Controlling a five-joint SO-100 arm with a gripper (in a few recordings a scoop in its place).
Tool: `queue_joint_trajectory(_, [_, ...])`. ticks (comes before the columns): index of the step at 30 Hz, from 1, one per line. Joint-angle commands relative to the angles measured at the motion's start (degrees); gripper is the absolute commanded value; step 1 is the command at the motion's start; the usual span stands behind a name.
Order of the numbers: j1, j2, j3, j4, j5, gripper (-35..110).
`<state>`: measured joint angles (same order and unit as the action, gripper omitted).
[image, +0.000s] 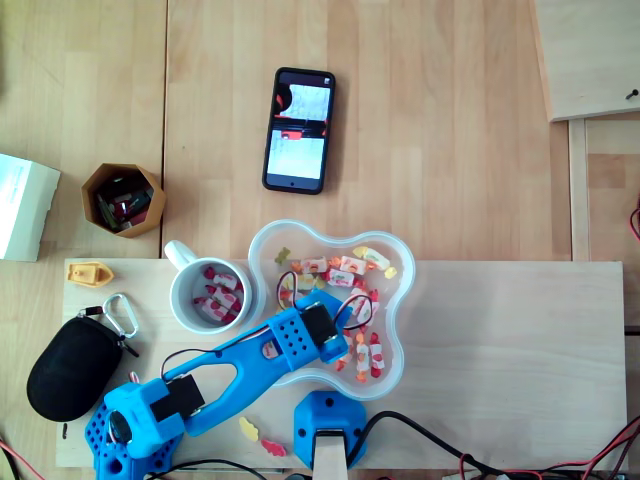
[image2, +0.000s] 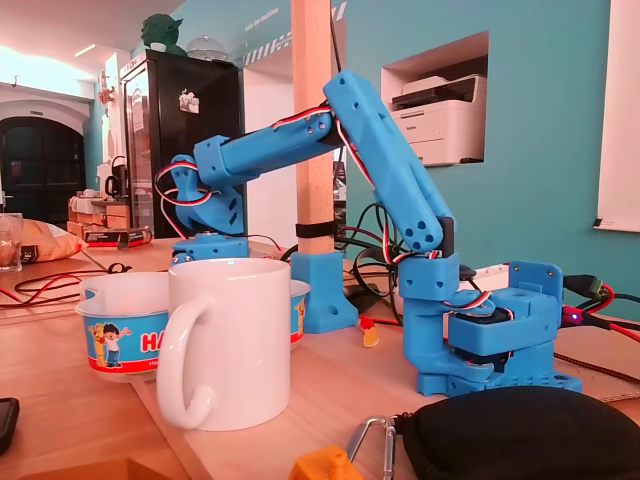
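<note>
My blue arm reaches from its base (image: 130, 430) at the lower left of the overhead view into a clear, wavy-edged bowl (image: 400, 262) of wrapped candies (image: 345, 268). The gripper (image: 304, 300) sits low over the bowl's left side, above the sweets; the wrist hides its fingers. In the fixed view the gripper (image2: 205, 240) dips behind a white mug (image2: 232, 340), into the printed bowl (image2: 120, 325). Left of the bowl, the mug (image: 210, 295) holds several red-and-white candies.
A phone (image: 298, 130) lies beyond the bowl. A brown hexagonal cup (image: 122, 198), a white box (image: 20, 205), a yellow toy boat (image: 88, 273) and a black pouch (image: 68, 368) with a carabiner (image: 120, 315) sit at left. Loose gummies (image: 250, 430) lie beside a blue post mount (image: 325, 425).
</note>
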<state>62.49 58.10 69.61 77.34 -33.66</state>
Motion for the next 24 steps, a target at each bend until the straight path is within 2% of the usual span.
queue_joint_trajectory(1, [0.7,1.76,-1.76,0.79,-0.26,-3])
queue_joint_trajectory(16, [0.62,4.92,-4.39,1.49,0.18,-3])
queue_joint_trajectory(24, [-3.25,12.66,-15.12,8.61,0.97,-3])
